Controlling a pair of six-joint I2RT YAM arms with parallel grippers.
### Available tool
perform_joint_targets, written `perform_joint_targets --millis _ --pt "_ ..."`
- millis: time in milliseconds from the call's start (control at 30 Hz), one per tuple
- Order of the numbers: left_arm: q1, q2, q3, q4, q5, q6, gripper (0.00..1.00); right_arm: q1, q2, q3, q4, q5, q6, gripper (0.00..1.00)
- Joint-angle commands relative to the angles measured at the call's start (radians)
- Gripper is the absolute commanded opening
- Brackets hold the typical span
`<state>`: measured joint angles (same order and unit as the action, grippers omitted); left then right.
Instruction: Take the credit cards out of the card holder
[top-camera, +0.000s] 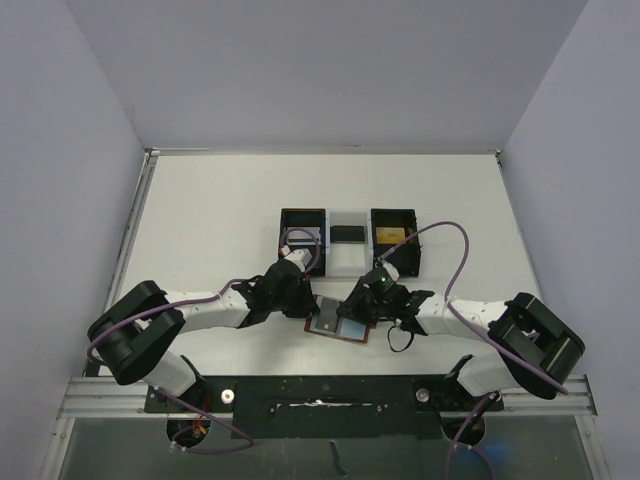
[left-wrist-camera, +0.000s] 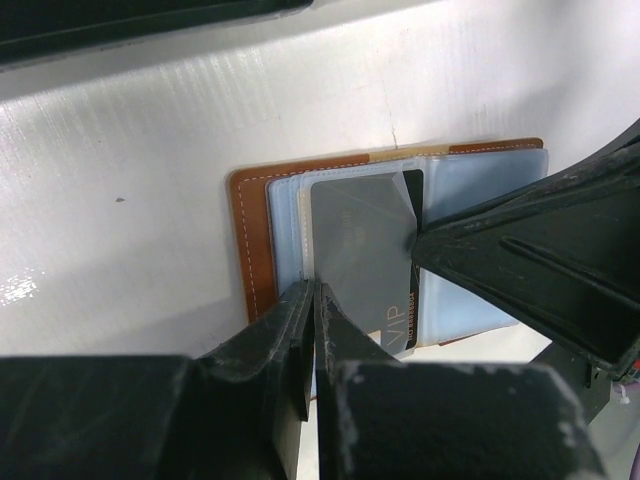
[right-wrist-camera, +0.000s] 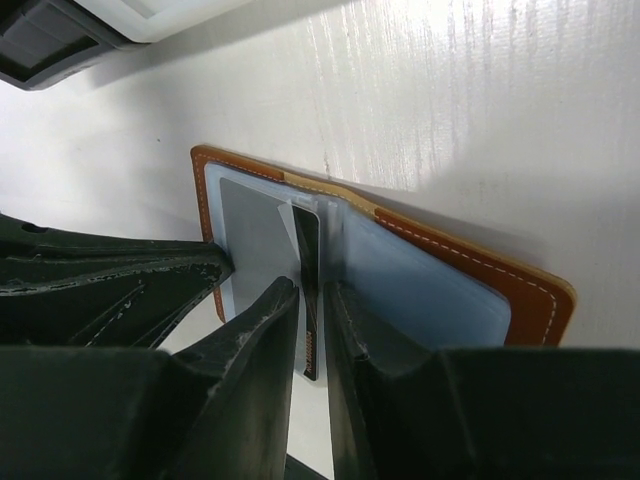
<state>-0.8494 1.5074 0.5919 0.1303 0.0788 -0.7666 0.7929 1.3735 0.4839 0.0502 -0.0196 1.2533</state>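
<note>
Grey plastic card (left-wrist-camera: 355, 240) is lying straight ahead of left gripper (left-wrist-camera: 312, 295), not in its grip; right gripper (right-wrist-camera: 310, 295) hold unclear.

Card holder (top-camera: 338, 326) lies open flat on the white table (top-camera: 210, 220), inside up. Brown leather, light stitching on the edge, blue-grey translucent pockets. Grey card (left-wrist-camera: 355, 250) marked "VIP" sits partly out of a left-half pocket, skewed. Its uncovered dark edge lies flat by the centre fold.
</note>
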Motion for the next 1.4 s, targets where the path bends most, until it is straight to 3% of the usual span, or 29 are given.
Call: perform_joint_targets --millis 0,133,300,400,967,1367 --pt "-0.004 0.010 -0.011 -0.048 -0.026 0.001 0.04 0.001 0.007 -0.023 0.079 -0.033 0.009 0.19" --pt "-0.003 0.011 -0.006 -0.050 -0.019 0.000 0.02 0.002 0.037 -0.018 0.121 -0.061 0.007 0.17" --pt "-0.003 0.007 -0.001 -0.060 -0.026 -0.005 0.01 -0.012 0.010 -0.032 0.148 -0.076 0.000 0.03" --pt "-0.003 0.002 0.006 -0.077 -0.039 -0.005 0.00 -0.022 -0.026 -0.050 0.140 -0.071 0.004 0.00" --pt "-0.004 -0.010 0.017 -0.092 -0.035 -0.004 0.00 -0.107 -0.099 -0.109 0.119 -0.160 -0.013 0.00" --pt "-0.004 -0.081 0.099 -0.066 0.046 0.036 0.23 -0.105 -0.030 -0.099 0.124 -0.137 -0.010 0.02"
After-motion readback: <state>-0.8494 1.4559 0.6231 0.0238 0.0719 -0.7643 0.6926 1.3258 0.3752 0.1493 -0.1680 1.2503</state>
